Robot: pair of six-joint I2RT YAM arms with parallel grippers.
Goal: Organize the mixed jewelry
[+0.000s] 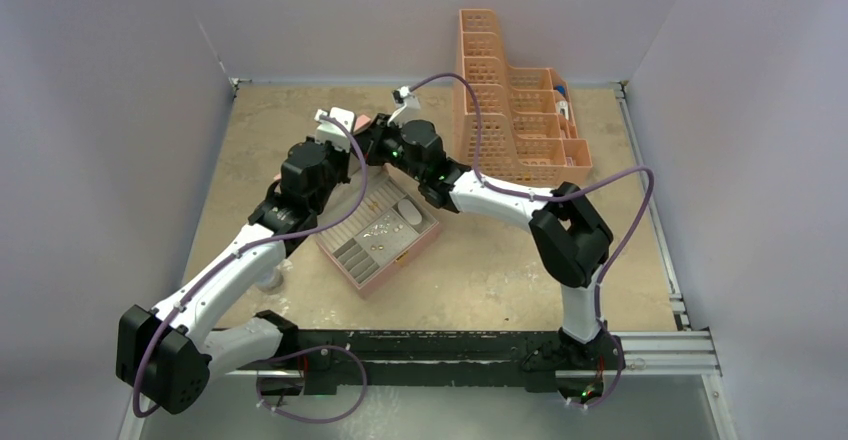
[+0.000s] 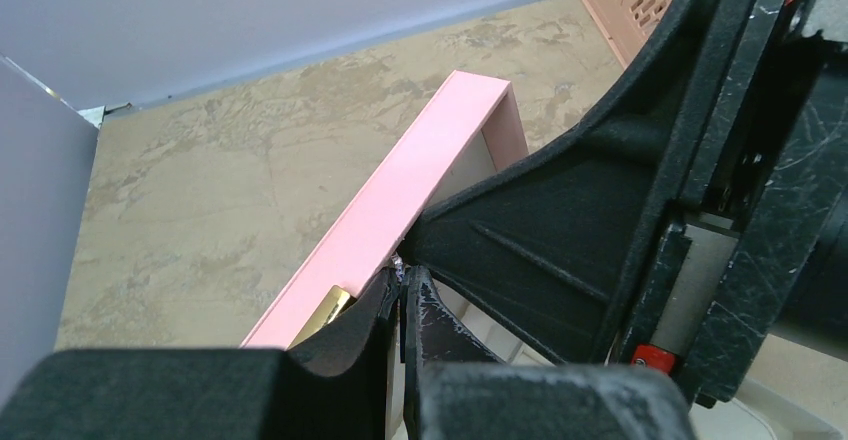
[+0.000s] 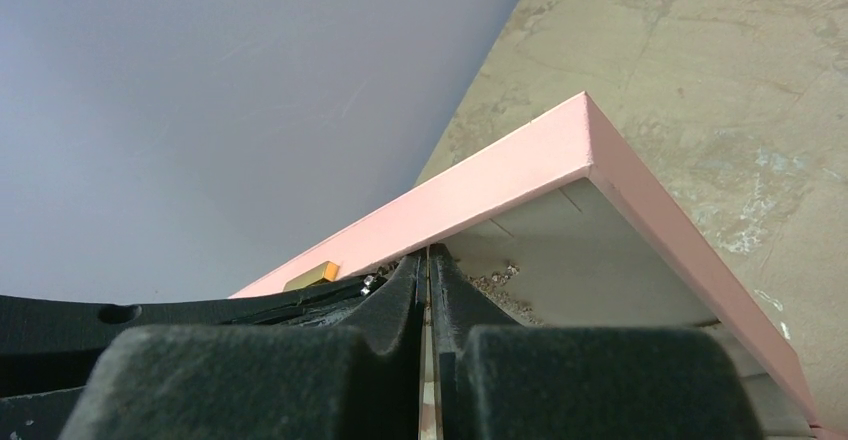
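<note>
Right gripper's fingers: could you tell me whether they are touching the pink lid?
Cannot tell. In the right wrist view the right gripper's shut fingers overlap the lid's edge; neither gap nor contact shows plainly.

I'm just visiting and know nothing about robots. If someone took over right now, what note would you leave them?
Left gripper: shut, at the rim of the raised pink lid.
Right gripper: shut, close beside it; whether either pinches a piece is unclear.
Jewelry pieces lie in compartments of the open pink box.
Done: box open, some pieces inside.
Left: sorting by kind; too small to judge how far along.
</note>
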